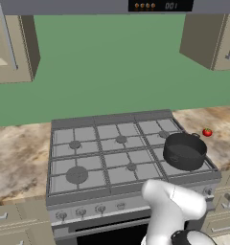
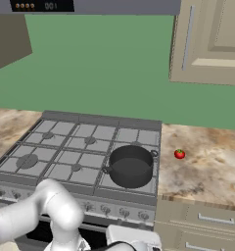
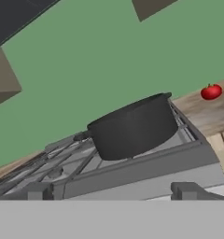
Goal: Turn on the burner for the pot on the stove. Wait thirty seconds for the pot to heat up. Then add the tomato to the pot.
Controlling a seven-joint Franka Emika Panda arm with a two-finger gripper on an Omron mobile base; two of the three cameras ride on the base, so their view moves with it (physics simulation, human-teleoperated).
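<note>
Gripper released, empty, low before the stove front edge. Risk: knobs sit close together; a wrong one would light another burner. Pot occupies the front right grate; tomato lies beyond on the worktop, and could roll if nudged.

stove knobs: too small to tell how any is turned; the arm covers part of the row in both base views
stove front: cut off by the bottom edge below the knob row
pot inside: dark, contents cannot be told
tomato stem: too small to make out
tabletop: cut off at the right edge
</note>
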